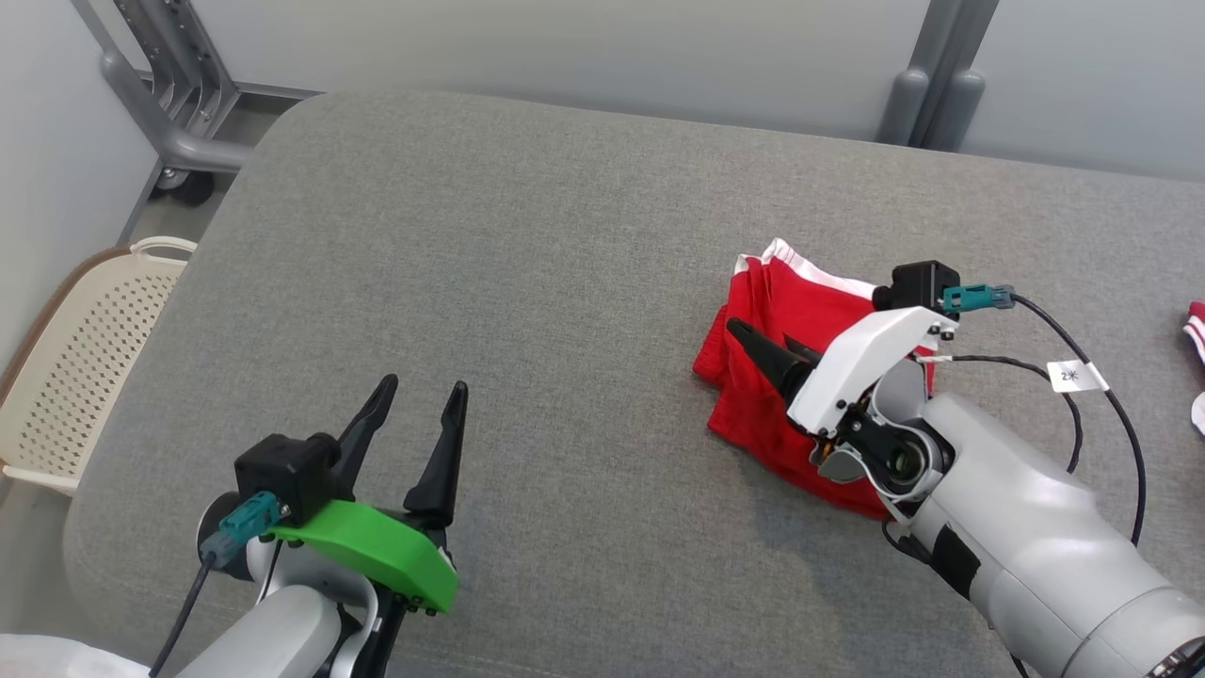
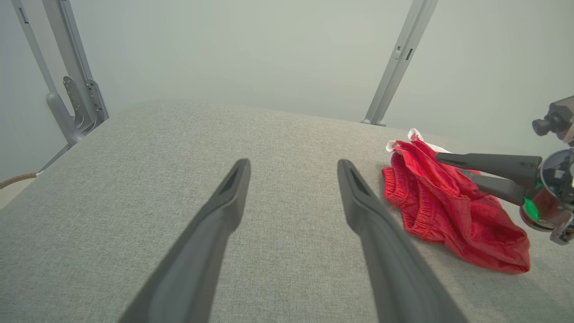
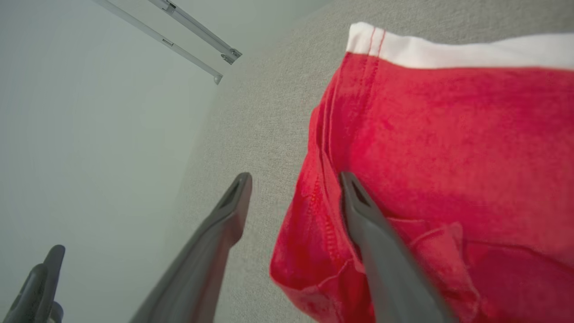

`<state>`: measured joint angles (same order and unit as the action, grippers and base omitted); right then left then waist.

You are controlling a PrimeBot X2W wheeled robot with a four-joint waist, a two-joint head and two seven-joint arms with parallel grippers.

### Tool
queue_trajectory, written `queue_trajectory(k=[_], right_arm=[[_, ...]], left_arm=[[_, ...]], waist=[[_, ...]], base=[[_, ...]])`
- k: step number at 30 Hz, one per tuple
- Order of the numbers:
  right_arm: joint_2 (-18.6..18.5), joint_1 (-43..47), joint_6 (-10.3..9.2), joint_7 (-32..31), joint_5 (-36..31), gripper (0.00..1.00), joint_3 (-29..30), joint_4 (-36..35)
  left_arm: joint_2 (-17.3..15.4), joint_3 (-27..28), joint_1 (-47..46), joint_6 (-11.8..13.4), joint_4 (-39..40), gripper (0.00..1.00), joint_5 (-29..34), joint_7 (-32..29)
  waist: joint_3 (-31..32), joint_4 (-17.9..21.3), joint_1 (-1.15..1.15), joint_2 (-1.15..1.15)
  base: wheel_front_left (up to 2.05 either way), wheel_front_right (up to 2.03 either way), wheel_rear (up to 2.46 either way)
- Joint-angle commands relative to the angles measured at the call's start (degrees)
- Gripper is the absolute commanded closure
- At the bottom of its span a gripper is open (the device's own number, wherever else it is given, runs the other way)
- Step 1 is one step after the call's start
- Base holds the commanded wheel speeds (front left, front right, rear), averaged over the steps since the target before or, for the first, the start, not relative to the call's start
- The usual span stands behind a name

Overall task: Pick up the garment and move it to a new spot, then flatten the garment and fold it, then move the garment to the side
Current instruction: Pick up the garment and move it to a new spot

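Lying in a folded, slightly rumpled block, the red garment (image 1: 748,414) sits on the grey padded table (image 1: 527,245) at about three o'clock from the table's middle in the head view. Its white band runs along the twelve o'clock edge, and the ribbed waistband faces nine o'clock.

The right gripper (image 3: 295,179) hangs over the garment with its fingers spread wide, clamping nothing. In the right wrist view one finger lies over the red cloth and the other over bare table, with the garment's edge between them. The finger over the cloth may be brushing it; the angle leaves that unclear.

A black cable with a white label (image 1: 1073,377) loops off that wrist toward three o'clock. Beyond it, at the picture's three o'clock edge, shows a sliver of another red-and-white item (image 1: 1196,330).

The left gripper (image 1: 422,386) is well apart from the garment at about eight o'clock, over bare table, with its fingers parted and empty.

Off the table at nine o'clock stands a cream perforated basket (image 1: 85,367), and a grey metal frame (image 1: 169,104) is at eleven o'clock.
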<state>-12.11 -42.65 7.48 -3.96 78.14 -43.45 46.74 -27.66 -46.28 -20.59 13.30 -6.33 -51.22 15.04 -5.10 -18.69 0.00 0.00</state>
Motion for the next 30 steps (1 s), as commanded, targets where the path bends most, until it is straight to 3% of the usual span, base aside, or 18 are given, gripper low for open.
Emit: queue_trajectory(k=[1,7,16,21,30], right_arm=[[-0.2,-0.3,0.02,0.1,0.6,0.0,-0.3,-0.6],[-0.9,0.5,0.02,-0.4,2.2,0.0,-1.1,-6.3],[-8.4,2.3,0.02,2.6,1.3,0.0,-1.2,-14.5],[-12.9,3.0,0.02,4.6,-1.3,0.0,-1.9,-16.3],[-16.9,4.9,0.02,6.8,-4.0,0.0,-1.5,-15.4]], left_arm=[[0.2,0.3,0.3,-0.3,-0.3,0.0,0.2,0.2],[0.3,0.5,1.2,-0.1,-0.6,0.0,0.0,0.2],[-0.4,0.6,2.2,0.6,0.0,0.0,-0.3,0.1],[-0.4,0.7,2.8,0.7,0.2,0.0,-0.5,0.1],[-0.6,0.4,3.3,1.0,0.6,0.0,-0.8,-0.1]], waist=[[0.1,0.0,0.0,0.0],[1.2,1.3,0.0,0.0],[2.4,4.4,0.0,0.0],[3.1,6.2,0.0,0.0],[3.8,7.1,0.0,0.0]], base=[[0.0,0.0,0.0],[0.0,0.0,0.0],[0.0,0.0,0.0],[0.0,0.0,0.0],[0.0,0.0,0.0]])
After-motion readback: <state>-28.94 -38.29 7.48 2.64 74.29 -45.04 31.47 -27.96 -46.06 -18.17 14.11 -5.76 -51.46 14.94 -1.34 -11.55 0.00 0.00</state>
